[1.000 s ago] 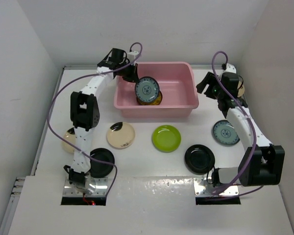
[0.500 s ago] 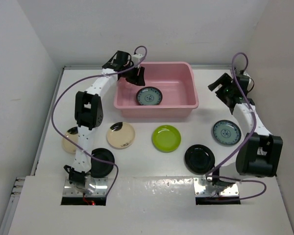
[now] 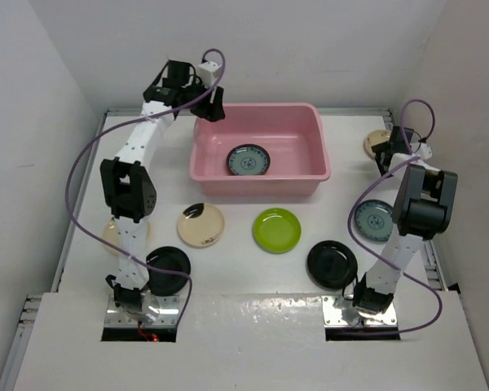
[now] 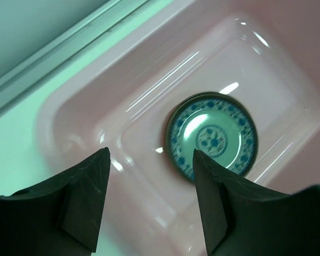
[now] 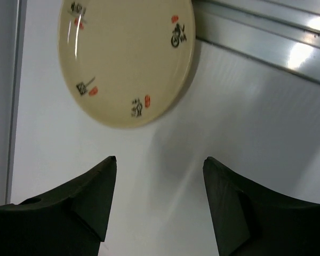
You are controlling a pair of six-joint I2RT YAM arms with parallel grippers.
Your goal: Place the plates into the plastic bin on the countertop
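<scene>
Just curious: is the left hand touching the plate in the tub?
Apart. Top view: the left hand hangs over the tub at its back-left corner; the plate lies mid-tub.

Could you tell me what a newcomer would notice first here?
The pink plastic bin at the back of the countertop stands out, a blue-patterned teal plate lying inside. The left arm's fingers hang open over its back left corner, and a lime green plate sits before the bin.

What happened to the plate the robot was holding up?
The left jaws let go of the round blue-patterned teal plate; it now lies flat in the pink plastic bin, and they pulled back. The right jaws swung out to the round beige plate. The other plates stayed put.
</scene>
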